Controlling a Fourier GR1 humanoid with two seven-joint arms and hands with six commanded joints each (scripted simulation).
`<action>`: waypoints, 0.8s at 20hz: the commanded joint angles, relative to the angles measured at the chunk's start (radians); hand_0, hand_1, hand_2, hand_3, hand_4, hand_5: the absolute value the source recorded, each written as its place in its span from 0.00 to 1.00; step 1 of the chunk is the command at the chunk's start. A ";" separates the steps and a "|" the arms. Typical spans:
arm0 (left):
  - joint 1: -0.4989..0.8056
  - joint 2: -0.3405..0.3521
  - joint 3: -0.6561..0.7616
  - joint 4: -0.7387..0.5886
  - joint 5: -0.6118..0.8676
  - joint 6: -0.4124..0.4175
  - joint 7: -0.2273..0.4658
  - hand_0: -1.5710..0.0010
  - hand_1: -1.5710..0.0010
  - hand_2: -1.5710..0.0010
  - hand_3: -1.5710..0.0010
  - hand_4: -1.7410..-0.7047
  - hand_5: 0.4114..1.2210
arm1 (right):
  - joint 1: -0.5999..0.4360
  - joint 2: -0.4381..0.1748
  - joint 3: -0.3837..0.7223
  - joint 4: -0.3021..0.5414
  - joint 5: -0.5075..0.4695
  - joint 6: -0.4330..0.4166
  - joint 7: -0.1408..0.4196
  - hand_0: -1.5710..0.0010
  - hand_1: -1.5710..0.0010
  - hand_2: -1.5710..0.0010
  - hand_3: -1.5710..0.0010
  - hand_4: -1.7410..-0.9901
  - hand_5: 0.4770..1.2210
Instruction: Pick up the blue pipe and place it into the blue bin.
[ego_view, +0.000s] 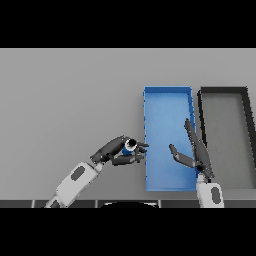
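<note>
The left hand (117, 151) curls around the short blue pipe (130, 146) beside the rectangular blue bin (167, 92); the right hand (195, 150) hangs open, fingers straight, over the bin.

left hand (116, 152) curled in a grasp, right hand (196, 150) straight-fingered

Light fell evenly and softly across the grey bench (65, 100), moderately bright, with no visible lamp or clear direction. No glare or hot spots showed anywhere. Shadows were faint: only slight darkening lay inside the walls of the blue bin (167, 138) and the dark bin (224, 137) at the right of the frame. Edges looked a little soft throughout, and straight lines stayed straight toward the frame's sides.
</note>
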 joint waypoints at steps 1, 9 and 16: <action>0.003 0.006 0.003 -0.016 0.007 -0.002 -0.003 0.00 0.00 0.00 0.08 0.01 1.00 | -0.004 -0.007 -0.006 -0.028 -0.071 0.046 0.014 1.00 1.00 1.00 1.00 0.72 0.17; -0.011 0.009 0.016 -0.011 0.018 -0.009 0.013 0.00 0.00 0.00 0.08 0.01 1.00 | -0.160 -0.186 0.065 -0.241 -0.307 0.259 0.256 1.00 1.00 1.00 1.00 0.61 0.06; -0.014 0.004 0.008 0.003 -0.014 -0.004 0.004 0.00 0.00 0.00 0.09 0.01 1.00 | -0.360 -0.221 0.169 -0.273 -0.396 0.340 0.404 1.00 1.00 1.00 1.00 0.59 0.07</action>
